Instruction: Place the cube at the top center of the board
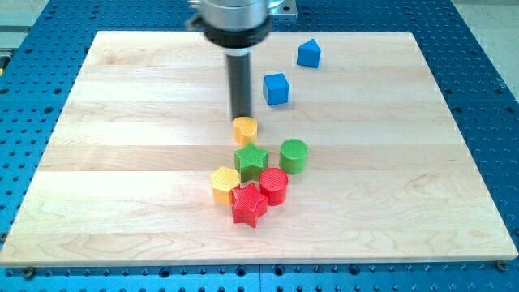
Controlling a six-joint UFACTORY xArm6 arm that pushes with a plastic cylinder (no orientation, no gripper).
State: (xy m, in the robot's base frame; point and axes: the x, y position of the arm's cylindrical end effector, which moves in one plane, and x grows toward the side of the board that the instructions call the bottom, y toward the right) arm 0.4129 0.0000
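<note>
A blue cube point(276, 88) sits on the wooden board point(122, 122) right of centre in the upper half. My tip point(241, 118) stands just left of and slightly below the cube, apart from it, right above a small yellow cylinder-like block point(245, 130). A second blue block point(309, 53), wedge-like, lies further up and to the right near the board's top edge.
Below my tip is a cluster: a green star point(250, 161), a green cylinder point(293, 155), a red cylinder point(273, 186), a red star point(249, 205) and a yellow hexagon point(225, 183). The arm's dark mount point(235, 20) hangs over the top centre.
</note>
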